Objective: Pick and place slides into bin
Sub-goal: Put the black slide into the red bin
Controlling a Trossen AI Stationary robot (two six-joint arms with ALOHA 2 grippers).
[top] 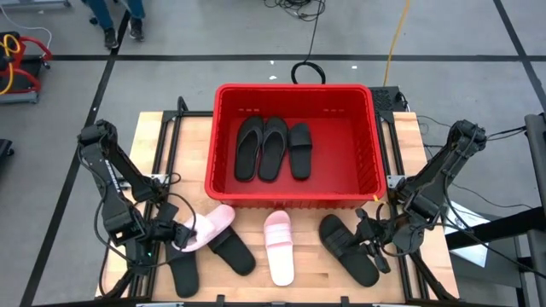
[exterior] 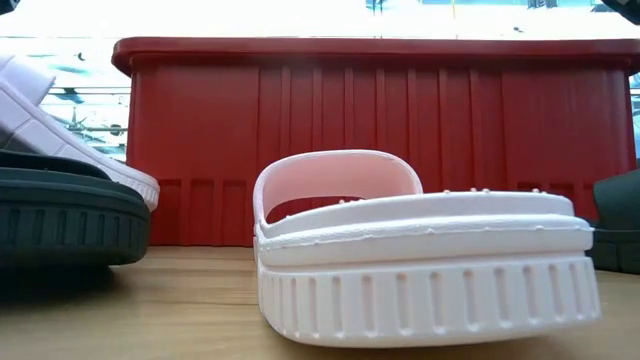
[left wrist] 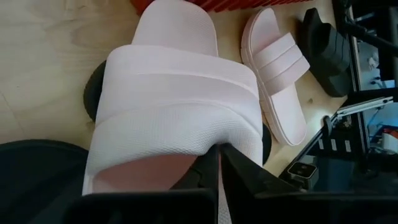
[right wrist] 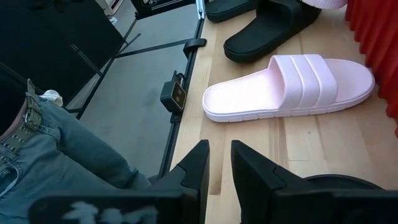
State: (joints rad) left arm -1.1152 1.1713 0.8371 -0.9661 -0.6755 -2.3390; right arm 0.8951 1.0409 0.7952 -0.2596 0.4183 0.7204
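I have the left gripper [top: 177,236] pinched shut on the strap edge of a pink slide [left wrist: 177,118], propped across a black slide [top: 232,251], ready to lift to the bin [top: 223,192] ahead, while my right gripper [top: 369,241], fingers slightly apart and empty, waits over another black slide [top: 348,247].

bright red bin [top: 223,136], pink slides [top: 278,247], black slides [top: 273,147]

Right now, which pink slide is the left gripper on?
The tilted pink slide at the table's left, lying across a black slide. The left gripper is shut on its strap. The other pink slide lies flat, untouched, mid-table.
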